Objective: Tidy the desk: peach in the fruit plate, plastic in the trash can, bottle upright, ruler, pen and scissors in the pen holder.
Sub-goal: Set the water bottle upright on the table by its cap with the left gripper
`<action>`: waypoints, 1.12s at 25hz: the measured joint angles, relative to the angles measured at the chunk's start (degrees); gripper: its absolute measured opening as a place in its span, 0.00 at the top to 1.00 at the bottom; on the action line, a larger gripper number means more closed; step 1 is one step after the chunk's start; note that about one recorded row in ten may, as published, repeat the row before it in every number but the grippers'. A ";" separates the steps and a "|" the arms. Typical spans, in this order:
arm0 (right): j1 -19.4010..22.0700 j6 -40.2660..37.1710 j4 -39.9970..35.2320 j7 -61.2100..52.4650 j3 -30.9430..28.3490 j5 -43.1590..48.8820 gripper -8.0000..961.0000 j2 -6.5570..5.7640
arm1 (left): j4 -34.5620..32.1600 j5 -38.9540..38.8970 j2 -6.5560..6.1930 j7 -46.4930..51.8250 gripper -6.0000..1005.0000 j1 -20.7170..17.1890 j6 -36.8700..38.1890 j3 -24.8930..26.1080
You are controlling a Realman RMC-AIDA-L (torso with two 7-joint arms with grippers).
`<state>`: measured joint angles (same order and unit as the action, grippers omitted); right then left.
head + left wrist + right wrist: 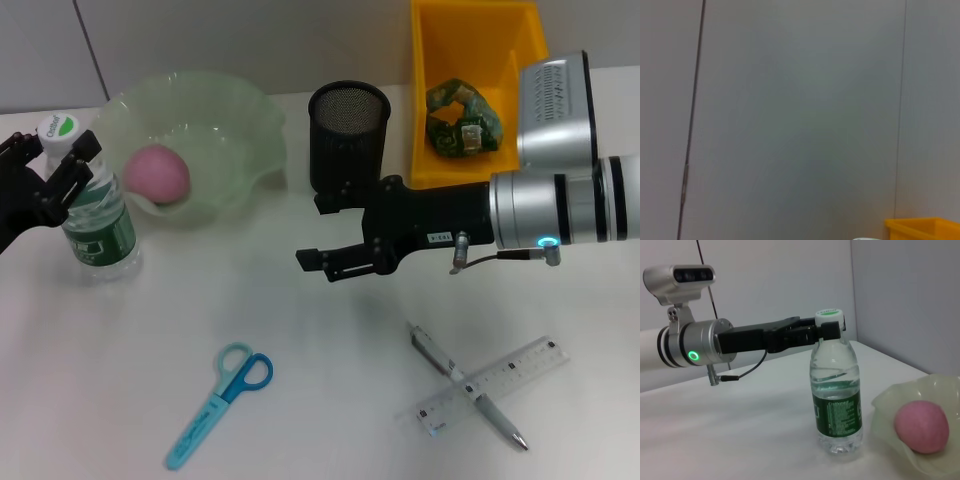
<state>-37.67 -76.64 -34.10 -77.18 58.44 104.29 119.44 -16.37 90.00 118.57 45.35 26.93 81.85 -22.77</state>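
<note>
The bottle (97, 215) stands upright on the table at the far left, and my left gripper (57, 165) is shut on its neck just under the white cap; the right wrist view shows the bottle (836, 400) and that gripper (826, 331) as well. The pink peach (157, 172) lies in the pale green fruit plate (235, 115). Crumpled plastic (462, 120) lies in the yellow trash can (430, 60). My right gripper (322, 265) hovers open and empty in front of the black mesh pen holder (348, 130). Blue scissors (222, 400), a pen (465, 385) and a clear ruler (510, 372) lie flat on the table.
The pen lies crossed with the ruler at the front right. The scissors lie alone at the front centre. In the left wrist view there is only a grey wall and a corner of the yellow trash can (922, 227).
</note>
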 joint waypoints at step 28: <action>-0.27 1.01 0.00 -0.34 0.27 -0.06 0.14 0.00 | 0.67 -0.24 0.00 -0.09 0.47 0.06 -2.22 0.14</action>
<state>-37.94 -75.62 -34.10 -77.51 58.70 104.23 119.44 -15.70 89.77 118.56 45.26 26.99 79.63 -22.63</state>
